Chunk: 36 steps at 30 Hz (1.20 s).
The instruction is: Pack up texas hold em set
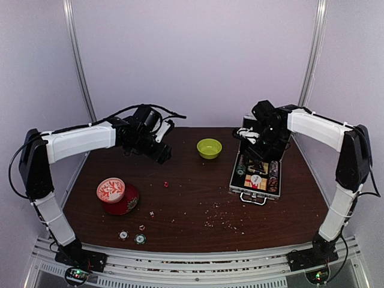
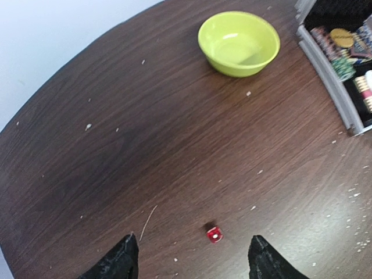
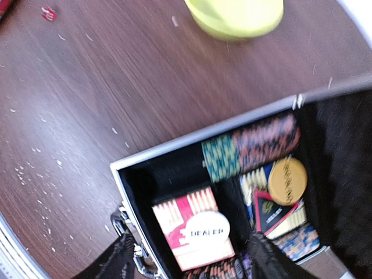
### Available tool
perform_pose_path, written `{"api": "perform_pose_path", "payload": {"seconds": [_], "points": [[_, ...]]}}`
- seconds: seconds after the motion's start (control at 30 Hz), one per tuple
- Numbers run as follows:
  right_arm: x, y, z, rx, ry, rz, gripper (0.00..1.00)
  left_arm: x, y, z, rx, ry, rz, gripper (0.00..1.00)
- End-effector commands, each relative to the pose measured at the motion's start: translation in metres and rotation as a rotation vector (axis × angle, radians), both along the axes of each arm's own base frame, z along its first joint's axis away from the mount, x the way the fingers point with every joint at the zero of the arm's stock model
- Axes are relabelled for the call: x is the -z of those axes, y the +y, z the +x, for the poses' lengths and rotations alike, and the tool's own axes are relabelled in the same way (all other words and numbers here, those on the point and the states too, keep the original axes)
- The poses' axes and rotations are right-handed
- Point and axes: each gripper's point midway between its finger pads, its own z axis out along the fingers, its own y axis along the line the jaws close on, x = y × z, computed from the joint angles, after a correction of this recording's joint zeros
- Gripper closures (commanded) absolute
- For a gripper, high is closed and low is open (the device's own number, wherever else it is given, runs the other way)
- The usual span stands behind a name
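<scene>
Left arm (image 1: pixel 78 141) reaches inward from a raised elbow; left claw (image 2: pixel 192 264) angled downward, fingers spread apart, holding nothing. Right arm (image 1: pixel 318 129) mirrors it; right claw (image 3: pixel 192 263) points down, fingers likewise parted, empty.

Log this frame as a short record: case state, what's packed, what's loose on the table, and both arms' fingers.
case: silver case, lid open, right side of table
packed: chip rows; red card deck with white dealer button on it
loose: red die; round chips, two, near the front edge
left gripper: fingers open, above the table, die in view between them, not gripped
right gripper: fingers open, over the open case, holding nothing
other: green bowl; patterned tin
</scene>
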Motion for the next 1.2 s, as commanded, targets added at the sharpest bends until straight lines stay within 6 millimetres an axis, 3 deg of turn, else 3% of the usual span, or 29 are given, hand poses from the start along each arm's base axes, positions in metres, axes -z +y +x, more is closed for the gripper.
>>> {"api": "perform_pose_path", "payload": {"seconds": [0.0, 0.03, 0.1, 0.2, 0.33, 0.47, 0.87, 1.17], "points": [[-0.046, 0.026, 0.006, -0.036, -0.168, 0.171, 0.13, 0.019, 0.018, 0.010, -0.087, 0.026, 0.163, 0.35], [-0.043, 0.026, 0.004, -0.028, -0.187, 0.195, 0.02, 0.026, 0.023, 0.006, -0.098, 0.049, 0.218, 0.36], [-0.042, 0.026, 0.000, -0.012, -0.234, 0.239, 0.00, 0.036, 0.025, 0.004, -0.113, 0.078, 0.278, 0.37], [-0.029, 0.026, -0.013, -0.054, -0.225, 0.245, 0.00, 0.050, 0.026, -0.002, -0.112, 0.132, 0.293, 0.40], [-0.016, 0.039, -0.044, -0.178, -0.155, 0.335, 0.01, 0.070, 0.024, -0.010, -0.102, 0.199, 0.301, 0.40], [0.002, 0.048, -0.072, -0.294, -0.094, 0.400, 0.12, 0.089, 0.022, -0.014, -0.103, 0.258, 0.311, 0.40], [0.027, 0.052, -0.082, -0.340, 0.020, 0.370, 0.28, 0.118, -0.006, -0.025, -0.021, 0.366, 0.209, 0.47], [0.035, 0.054, -0.087, -0.357, 0.052, 0.351, 0.32, 0.132, -0.017, -0.024, 0.001, 0.388, 0.183, 0.52]]}}
